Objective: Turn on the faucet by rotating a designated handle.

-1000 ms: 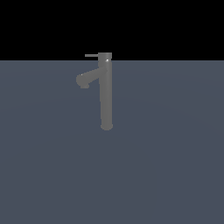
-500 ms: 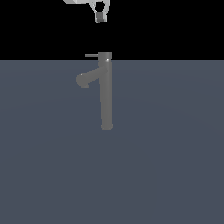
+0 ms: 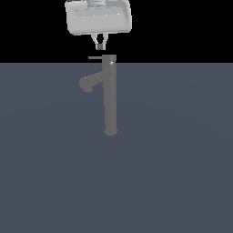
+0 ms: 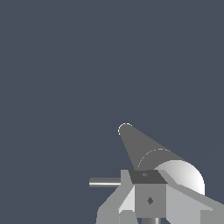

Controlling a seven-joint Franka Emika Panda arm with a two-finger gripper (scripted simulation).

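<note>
item: spout [image 3: 90, 82]. short thick grey stub branching from the column near its top, angled down toward the exterior view's left; its round end sits at the far left of the fixture. in the wrist view it isn't clearly visible.

item: the handle [image 3: 95, 58]. thin straight grey rod, long axis horizontal, projecting from the top cap toward the exterior view's left, the same side as the spout and above it. free end points left; the other end joins the cap. in the wrist view it shows as a slim bar [image 4: 104, 182] sticking out sideways.

item: gripper [image 3: 99, 46]. pale grey hand body hanging at the top of the exterior view, two slim fingers [image 3: 96, 41] converging downward to a narrow tip. the tip sits just above the handle's inner part, close to the cap, with a small gap under it. fingers pressed close together, nothing between them. wrist view shows grey finger parts [image 4: 149, 197] low in the frame.

item: the faucet [image 3: 109, 95]. tall slim matte grey column, long axis vertical, standing upright on a flat slate-blue floor [image 3: 182, 173] near the scene's centre. seen from above in the wrist view as a tapering cone [image 4: 136, 146].
</note>
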